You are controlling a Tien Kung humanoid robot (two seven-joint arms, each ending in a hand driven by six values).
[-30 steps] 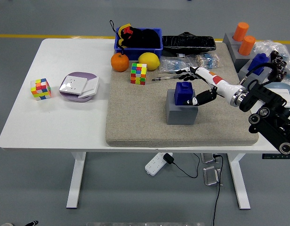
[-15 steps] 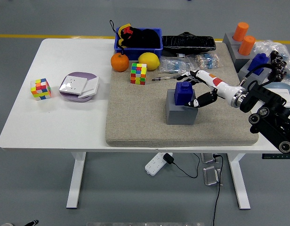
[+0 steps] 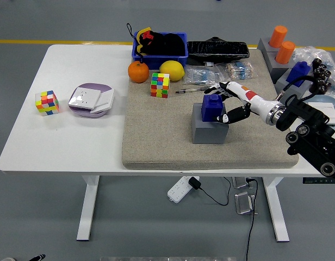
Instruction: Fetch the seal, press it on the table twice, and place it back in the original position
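On the tan mat (image 3: 156,136) that covers the right half of the white table (image 3: 75,141), near its middle, stands a grey block base (image 3: 209,130) with the blue seal (image 3: 212,107) seated upright on top of it.

Item, seal: a squarish blue body with a smaller knob on its crown; hard, smooth, plastic by its look. It sits in its holder, not yet lifted.

Item, right hand (image 3: 228,103): white and black, reaching in from the right. Its fingers curve round the far right side of the seal and its thumb lies at the near right side, close against the block's top. The hand brackets the seal, but whether the fingers press on it cannot be told at this size.

Item, left hand: only its fingertips in view, at the bottom left edge.

State of task: judged at the fetching stage. No stamping on the table is evident, and the return to the base is therefore still ahead.

Other stock, far edge of mat: an orange (image 3: 138,71) with dimpled peel, a lemon (image 3: 172,70), a colour-tiled puzzle cube (image 3: 160,85), a blue bin (image 3: 160,51) holding dark cloth, a long black case (image 3: 218,50) and clear crinkled packets (image 3: 205,75).

Other stock, bare tabletop to the left: a second puzzle cube (image 3: 47,103) and a flat lilac and white lidded box (image 3: 91,100).

Far right corner: two orange cylinders (image 3: 281,43) on grey stands.
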